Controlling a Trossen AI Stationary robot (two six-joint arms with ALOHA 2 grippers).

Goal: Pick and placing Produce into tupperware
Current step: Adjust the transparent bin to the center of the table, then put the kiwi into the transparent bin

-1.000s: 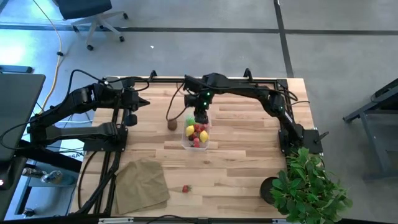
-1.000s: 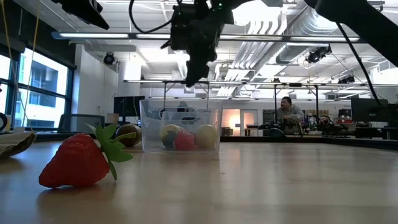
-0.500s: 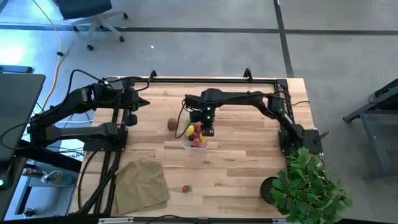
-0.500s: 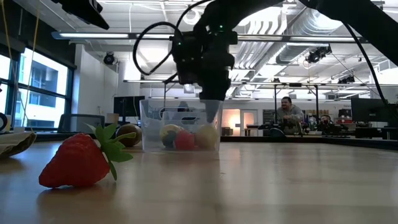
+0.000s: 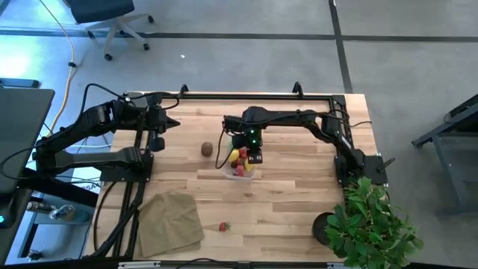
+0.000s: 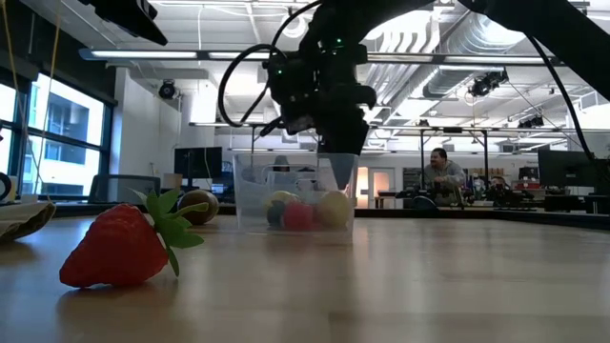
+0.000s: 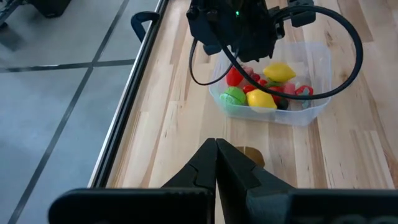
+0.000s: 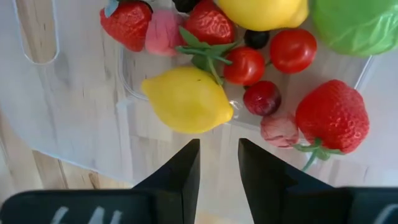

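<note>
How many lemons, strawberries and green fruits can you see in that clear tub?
Lemons: 2
Strawberries: 3
Green fruit: 1
Total of these in the tub: 6

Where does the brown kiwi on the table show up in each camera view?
High view: kiwi just left of the tupperware.
Low view: behind the strawberry's leaves, left of the tub.
Left wrist view: partly hidden behind the left gripper, near.
Right wrist view: not in it.
Shared landmark: the tupperware.
</note>
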